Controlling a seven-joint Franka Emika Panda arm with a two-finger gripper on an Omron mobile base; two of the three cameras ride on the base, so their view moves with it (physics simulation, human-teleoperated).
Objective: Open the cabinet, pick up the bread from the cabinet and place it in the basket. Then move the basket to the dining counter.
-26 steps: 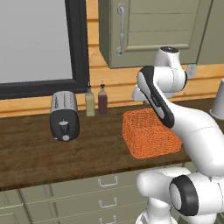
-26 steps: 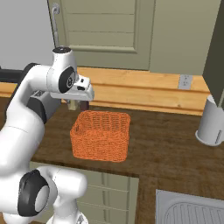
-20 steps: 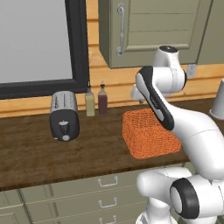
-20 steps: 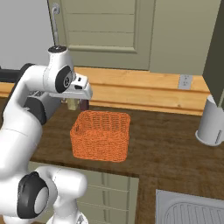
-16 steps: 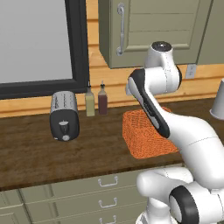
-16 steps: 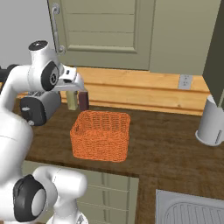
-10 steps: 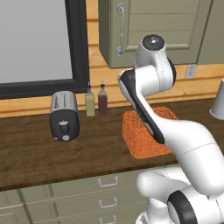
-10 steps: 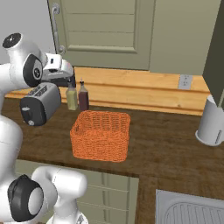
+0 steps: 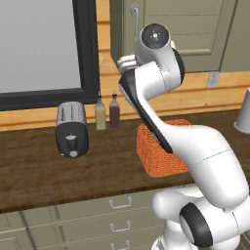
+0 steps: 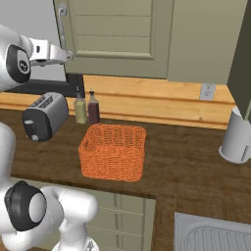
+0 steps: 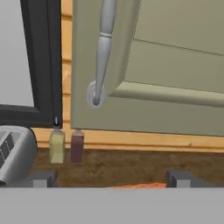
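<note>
The sage-green cabinet [image 9: 195, 29] [image 10: 117, 34] hangs above the worktop with its panelled door [image 11: 166, 65] closed. Its curved silver handle [image 9: 134, 13] [image 10: 62, 19] [image 11: 103, 48] runs down the door's left edge. My gripper [image 9: 128, 61] [image 10: 67, 56] [image 11: 110, 179] is raised to the handle's lower end, just in front of it, jaws open wide and empty. Below, on the dark worktop, sits the orange wicker basket [image 9: 149, 151] [image 10: 113, 151] [image 11: 140, 185], partly behind my arm in the left base view. The bread is hidden and the dining counter is out of view.
A silver toaster [image 9: 72, 128] [image 10: 44, 116] [image 11: 13, 153] stands left of the basket. Two small bottles [image 9: 100, 114] [image 10: 80, 109] [image 11: 57, 144] stand against the wooden backsplash. A black-framed panel [image 9: 44, 49] borders the cabinet's left side. A grey canister [image 10: 237, 135] and a sink [image 10: 215, 235] lie to the right.
My arm has swung up and to the left, from over the basket to the cabinet handle. The jaws have spread wider. Basket, toaster and bottles have stayed put.
</note>
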